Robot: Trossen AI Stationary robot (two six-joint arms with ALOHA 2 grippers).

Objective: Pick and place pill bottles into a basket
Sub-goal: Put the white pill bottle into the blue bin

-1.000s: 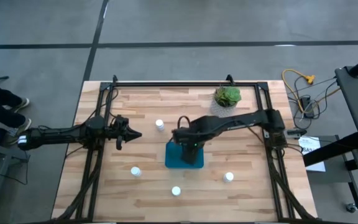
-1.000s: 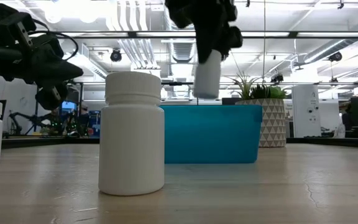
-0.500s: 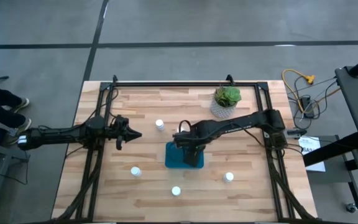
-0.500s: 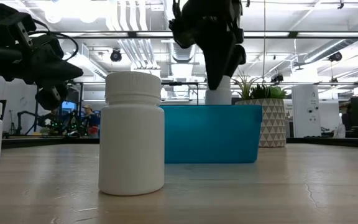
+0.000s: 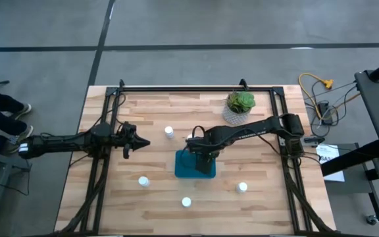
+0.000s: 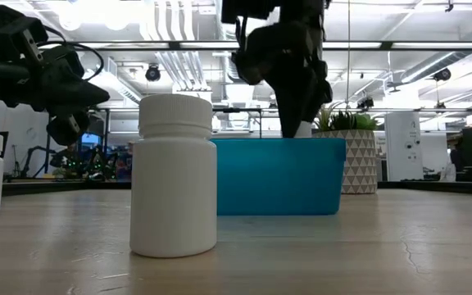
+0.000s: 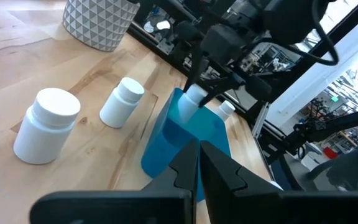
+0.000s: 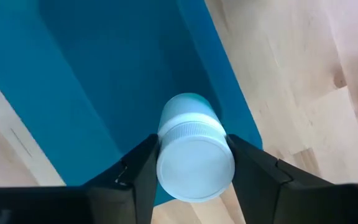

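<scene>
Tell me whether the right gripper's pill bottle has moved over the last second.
Yes. In the low view the pill bottle held by the right gripper has dropped: it hung clear above the teal basket rim, and now only its top shows.

A white pill bottle [image 8: 194,155] with a white ribbed cap sits between the dark, near-black fingers of the right gripper [image 8: 191,169]. Directly beneath that gripper is the solid teal-blue basket [image 8: 98,81]. Beyond the basket stands a white pot [image 6: 357,162] patterned with grey triangles, holding a green plant [image 5: 241,101]. The loose bottles [image 6: 174,175] around the gripper are plain white. The table [image 5: 156,204] is pale wood planks.
</scene>
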